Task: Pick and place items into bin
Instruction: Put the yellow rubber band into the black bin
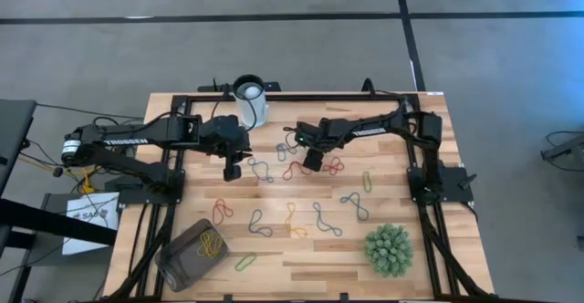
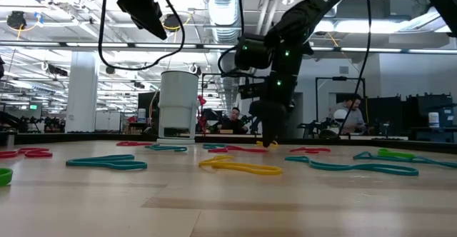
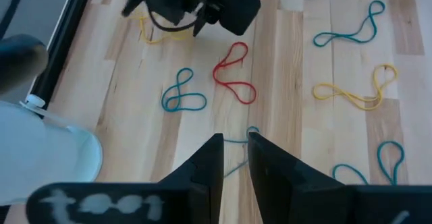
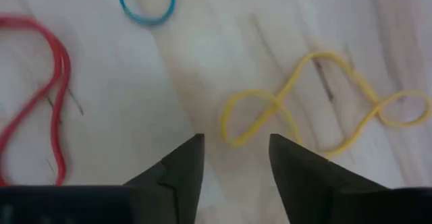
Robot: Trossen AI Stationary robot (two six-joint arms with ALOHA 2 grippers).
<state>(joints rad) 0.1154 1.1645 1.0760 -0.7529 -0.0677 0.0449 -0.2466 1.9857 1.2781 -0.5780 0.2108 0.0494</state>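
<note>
Many bands lie nearer than the white cup. The right gripper, fingers spread, hangs over a yellow band. It could slip flat. The bin sits far off.

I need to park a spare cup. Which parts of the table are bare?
Bare wood lies between the bin and the plant ball along the near edge, and at the right far corner. The middle is crowded with bands.

An open-plan lab or workshop: bare ceiling ducts overhead, grey floor, people seated at benches at twelve o'clock.
</note>
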